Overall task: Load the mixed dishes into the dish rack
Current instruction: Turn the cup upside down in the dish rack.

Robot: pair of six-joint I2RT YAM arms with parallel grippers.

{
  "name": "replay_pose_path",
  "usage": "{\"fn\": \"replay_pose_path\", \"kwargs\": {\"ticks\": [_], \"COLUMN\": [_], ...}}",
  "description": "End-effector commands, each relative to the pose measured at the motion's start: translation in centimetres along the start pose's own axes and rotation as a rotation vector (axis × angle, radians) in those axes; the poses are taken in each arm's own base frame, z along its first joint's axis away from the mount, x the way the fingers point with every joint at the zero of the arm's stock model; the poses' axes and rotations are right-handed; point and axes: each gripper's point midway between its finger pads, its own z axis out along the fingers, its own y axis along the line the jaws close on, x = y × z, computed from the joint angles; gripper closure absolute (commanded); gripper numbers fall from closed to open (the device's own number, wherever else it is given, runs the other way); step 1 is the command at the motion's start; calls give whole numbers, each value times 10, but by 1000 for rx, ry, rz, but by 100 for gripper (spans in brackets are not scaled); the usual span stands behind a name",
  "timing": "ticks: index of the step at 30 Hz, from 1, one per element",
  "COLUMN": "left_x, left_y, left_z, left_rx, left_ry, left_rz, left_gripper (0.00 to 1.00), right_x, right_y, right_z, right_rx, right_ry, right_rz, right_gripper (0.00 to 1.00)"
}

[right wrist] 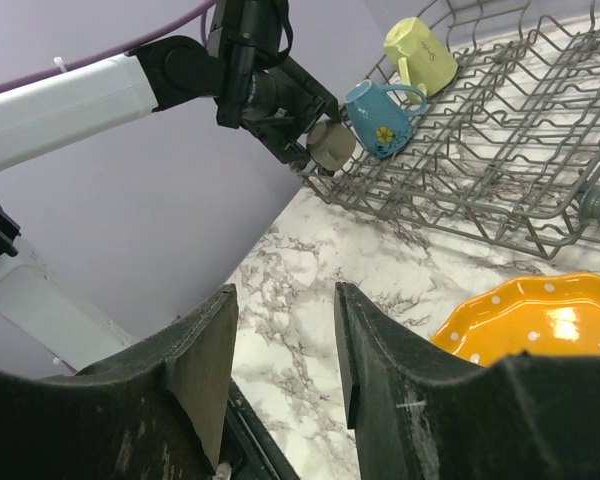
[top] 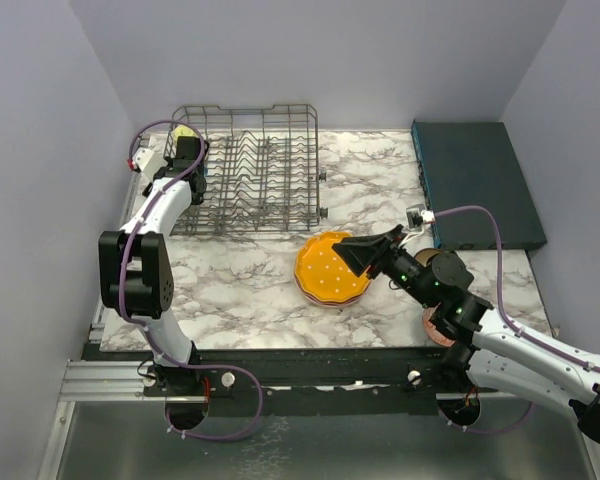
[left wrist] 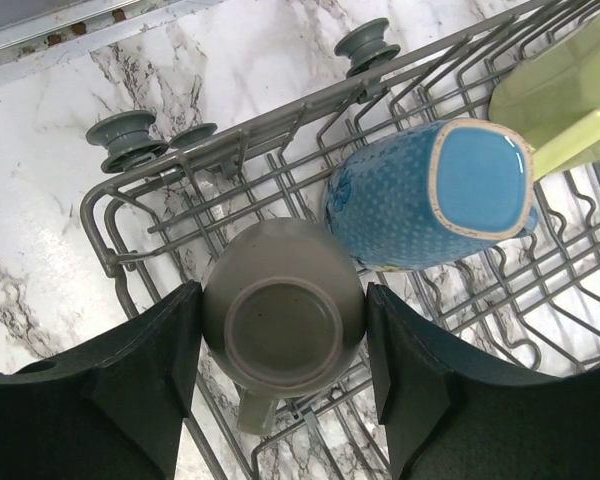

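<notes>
Step in hand, as judged: seating the grey-olive mug [left wrist: 280, 335] in the dish rack [top: 242, 107]; the left gripper [left wrist: 283, 300] grasps this mug across its body, base up, at the rack's corner nearest the left arm, just beside the blue mug [left wrist: 430, 195]; lower it vertically until the rim bears on the wires, keep its handle turned away from the blue mug, then spread the fingers only enough to clear and lift straight up so the mug is not tipped; the right gripper [right wrist: 282, 300] hangs released and empty at the edge of the orange plate [top: 325, 270] on the table [top: 240, 290], well apart from the rack; hold it there until the left arm is clear; count in view: three mugs, namely grey-olive, blue and the yellow mug [left wrist: 555, 95], all at the rack; one orange plate, with a pink rim [top: 313, 300] under it suggesting a second plate; one red-patterned bowl [top: 437, 328], partly hidden by the right arm; one rack; one dark teal box [top: 475, 185]
</notes>
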Motion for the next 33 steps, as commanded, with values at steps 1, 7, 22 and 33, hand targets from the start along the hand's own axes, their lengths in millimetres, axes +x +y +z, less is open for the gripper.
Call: {"fn": "replay_pose_path", "kwargs": {"ticks": [1,7,22,33], "left_x": [-13,-6,8,23], "left_y": [0,1,4,1], "left_z": [6,20,51,62], "left_rx": [-29,-46,-92,-97], "left_ry": [-39,-7,46,93], "left_rz": [-37,-33,-10,7], "left_gripper": [100,100,100,88], "right_x": [5,9,11,9], "right_y": [-13,-15,-16,-18], "right_z": [-3,0,5,6], "right_rx": [45,50,55,66], "right_ry": [5,15,30,27], "right_rz": [-27,-32,-45,-62], "right_gripper": [51,51,50,50]}}
